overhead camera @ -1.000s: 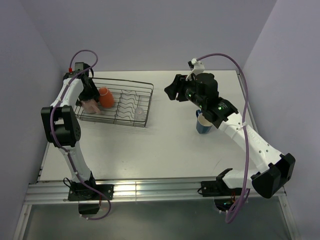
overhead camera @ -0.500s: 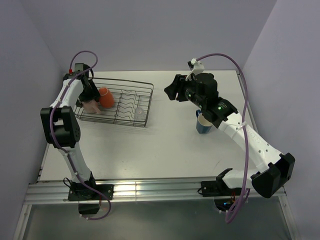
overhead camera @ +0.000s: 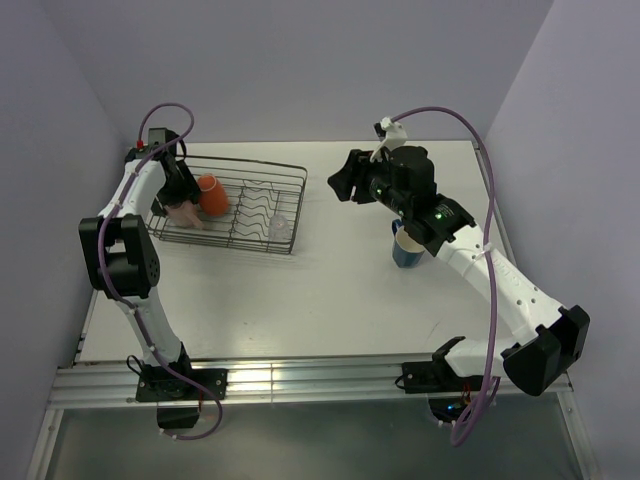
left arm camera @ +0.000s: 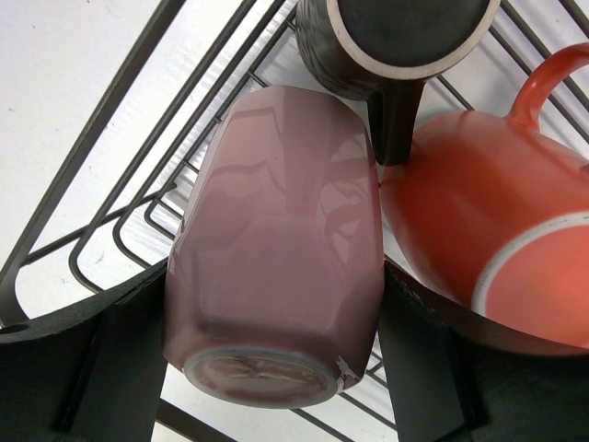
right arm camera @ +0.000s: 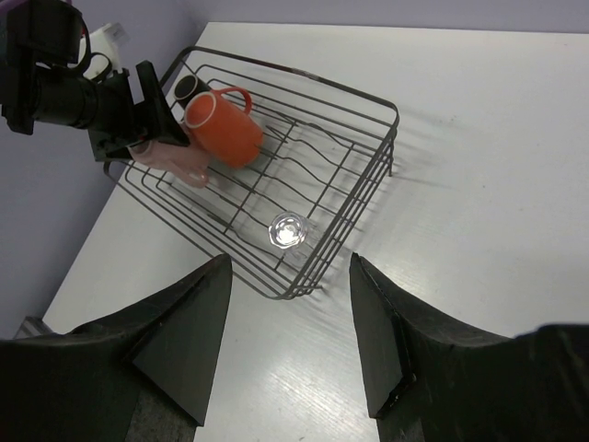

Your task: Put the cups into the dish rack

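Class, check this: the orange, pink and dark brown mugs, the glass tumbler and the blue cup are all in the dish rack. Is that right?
Not quite. The blue cup stands on the table beside the right arm, outside the dish rack; the other four are in it. The top external view shows this.

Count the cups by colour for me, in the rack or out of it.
orange mug: 1
pink mug: 1
dark brown mug: 1
blue mug: 1
clear glass: 1
Total: 5, four in the rack, the blue mug out on the table.
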Robot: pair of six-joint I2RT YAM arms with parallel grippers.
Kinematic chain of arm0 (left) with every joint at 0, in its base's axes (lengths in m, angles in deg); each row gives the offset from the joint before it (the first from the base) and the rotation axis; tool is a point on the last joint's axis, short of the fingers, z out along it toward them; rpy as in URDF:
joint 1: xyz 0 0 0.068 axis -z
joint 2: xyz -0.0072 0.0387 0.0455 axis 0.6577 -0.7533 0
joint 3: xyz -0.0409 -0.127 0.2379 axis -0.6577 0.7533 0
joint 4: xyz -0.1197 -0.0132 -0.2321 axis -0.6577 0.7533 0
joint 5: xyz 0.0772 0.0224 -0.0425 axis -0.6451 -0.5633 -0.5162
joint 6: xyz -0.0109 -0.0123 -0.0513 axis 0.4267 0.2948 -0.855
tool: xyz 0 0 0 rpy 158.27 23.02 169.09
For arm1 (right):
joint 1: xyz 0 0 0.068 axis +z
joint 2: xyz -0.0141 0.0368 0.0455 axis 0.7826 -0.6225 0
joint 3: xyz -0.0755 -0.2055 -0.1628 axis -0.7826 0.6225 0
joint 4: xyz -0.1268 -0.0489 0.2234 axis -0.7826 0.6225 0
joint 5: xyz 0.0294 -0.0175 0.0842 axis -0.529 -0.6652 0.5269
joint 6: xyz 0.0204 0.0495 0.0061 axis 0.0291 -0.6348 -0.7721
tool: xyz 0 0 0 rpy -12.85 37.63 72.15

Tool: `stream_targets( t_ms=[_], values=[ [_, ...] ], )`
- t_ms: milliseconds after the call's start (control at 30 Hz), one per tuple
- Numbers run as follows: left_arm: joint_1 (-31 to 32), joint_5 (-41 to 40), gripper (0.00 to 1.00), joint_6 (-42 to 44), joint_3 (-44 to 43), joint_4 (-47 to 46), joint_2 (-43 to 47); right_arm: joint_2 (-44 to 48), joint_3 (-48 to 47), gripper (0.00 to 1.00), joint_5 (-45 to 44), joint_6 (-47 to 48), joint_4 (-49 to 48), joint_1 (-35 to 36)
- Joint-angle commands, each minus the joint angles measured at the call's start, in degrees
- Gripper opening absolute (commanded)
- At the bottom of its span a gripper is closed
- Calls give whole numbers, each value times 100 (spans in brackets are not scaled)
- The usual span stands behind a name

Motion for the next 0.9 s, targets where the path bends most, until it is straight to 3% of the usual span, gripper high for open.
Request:
stream_targets(
  t_ms=[0,500,867],
  values=[
    [-3,47,0,-23,-117,319,441,-52,-5,62,20,145,-48,-39],
    [-231,714,0,22,-530,794,90,-184,-31,62,81,339,75,-39],
    [-336,724,0,30,-829,1189,-174,-298,-84,62,143,479,198,-39]
  ],
)
